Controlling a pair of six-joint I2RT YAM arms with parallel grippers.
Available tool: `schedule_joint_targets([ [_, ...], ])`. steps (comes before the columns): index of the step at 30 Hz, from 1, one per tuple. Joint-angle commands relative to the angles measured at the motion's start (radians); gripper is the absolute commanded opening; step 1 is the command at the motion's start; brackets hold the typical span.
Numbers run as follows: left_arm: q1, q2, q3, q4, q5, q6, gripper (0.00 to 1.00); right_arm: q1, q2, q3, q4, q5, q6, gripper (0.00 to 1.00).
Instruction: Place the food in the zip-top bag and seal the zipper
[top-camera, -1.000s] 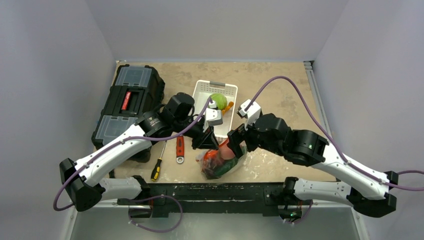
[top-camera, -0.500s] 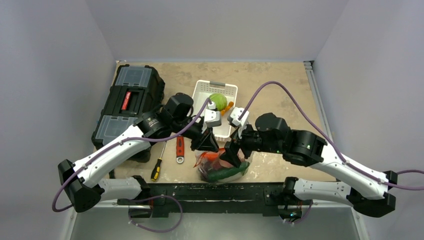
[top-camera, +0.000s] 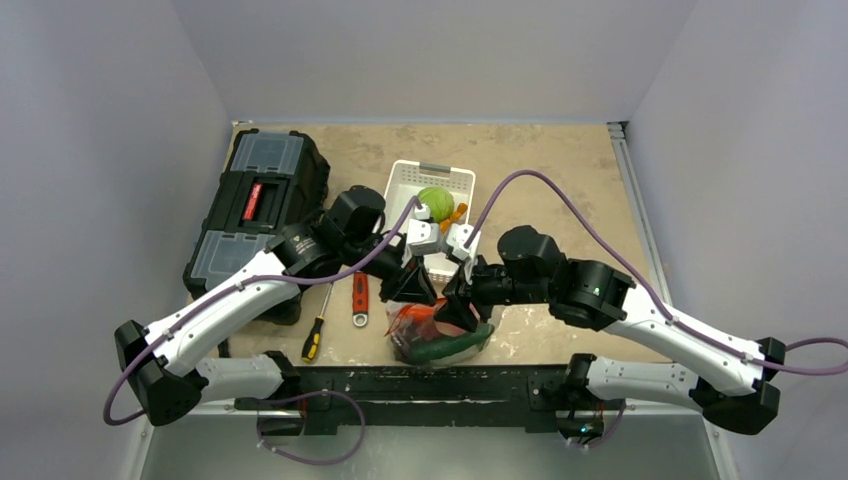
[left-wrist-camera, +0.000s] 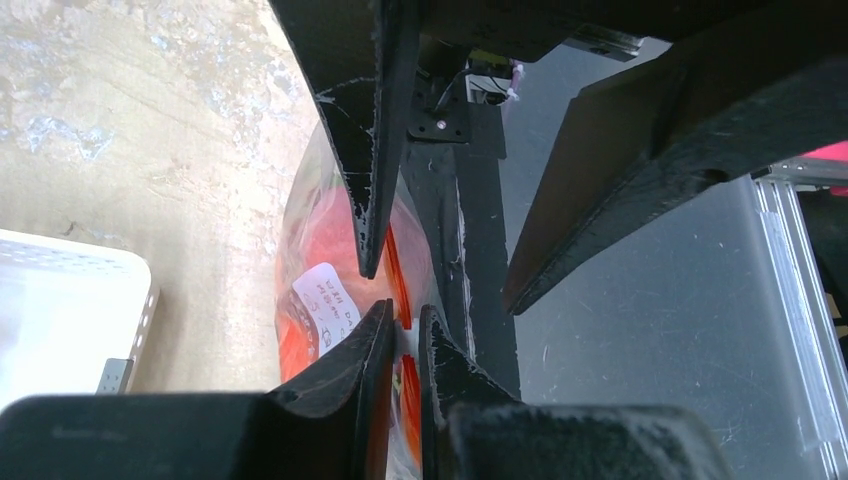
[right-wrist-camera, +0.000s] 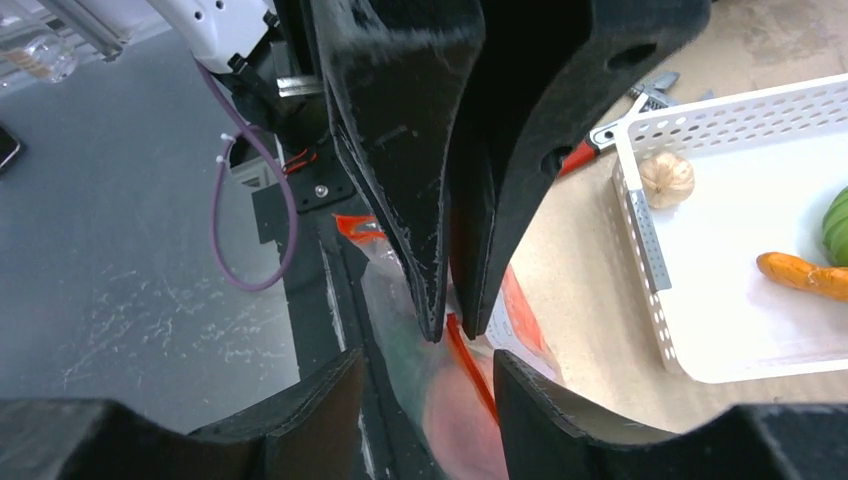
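Note:
The zip-top bag (top-camera: 432, 338) hangs from my left gripper over the table's near edge with food inside, among it a green cucumber (top-camera: 447, 350) and a pink piece (right-wrist-camera: 455, 425). My left gripper (top-camera: 410, 287) is shut on the red-orange zipper (left-wrist-camera: 397, 272) at the bag's mouth (left-wrist-camera: 318, 300). My right gripper (top-camera: 458, 306) hangs just beside it. In the right wrist view its fingers (right-wrist-camera: 428, 358) stand apart on either side of the zipper (right-wrist-camera: 472, 368), not touching it. A green cabbage (top-camera: 435, 198) and an orange carrot (top-camera: 456, 212) remain in the white tray (top-camera: 402, 185).
A red-handled wrench (top-camera: 360, 297) and a yellow-handled screwdriver (top-camera: 314, 338) lie left of the bag. A black toolbox (top-camera: 258, 205) fills the left side. A small tan bulb (right-wrist-camera: 667, 179) sits in the tray's corner (right-wrist-camera: 640, 235). The black mounting rail (top-camera: 430, 382) runs under the bag.
My right gripper has swung left and down to the bag's mouth beside the left gripper, and its jaws have narrowed. The left gripper has kept its hold.

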Motion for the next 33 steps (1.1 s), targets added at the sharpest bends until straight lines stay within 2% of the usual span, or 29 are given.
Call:
schedule_joint_targets([
  [1,-0.005,-0.044,0.021,0.066,0.067,0.020,0.00,-0.007,-0.026,-0.038,0.028,-0.014,-0.007,0.51],
  [4,-0.005,-0.050,0.019,0.067,0.073,0.020,0.00,-0.008,-0.032,-0.043,0.015,0.067,0.018,0.56],
  [9,-0.006,-0.051,0.017,0.072,0.077,0.018,0.00,-0.008,-0.063,-0.079,0.045,0.082,0.043,0.54],
  [11,-0.006,-0.050,0.015,0.074,0.077,0.019,0.00,-0.008,-0.070,-0.087,0.060,0.078,0.050,0.45],
  [14,-0.007,-0.047,0.015,0.077,0.070,0.013,0.00,-0.008,-0.075,-0.090,0.074,0.098,0.059,0.20],
  [16,-0.008,-0.045,0.015,0.077,0.058,0.008,0.00,-0.008,-0.085,-0.091,0.077,0.144,0.065,0.00],
  [22,-0.008,-0.038,0.025,0.076,0.002,-0.016,0.00,-0.008,-0.103,-0.089,0.043,0.413,0.159,0.00],
  [30,-0.009,-0.015,0.049,0.053,-0.103,-0.037,0.00,-0.008,-0.063,-0.068,-0.177,0.790,0.395,0.00],
  [33,-0.008,-0.003,0.056,0.044,-0.127,-0.038,0.00,-0.008,-0.054,-0.047,-0.258,0.873,0.457,0.00],
])
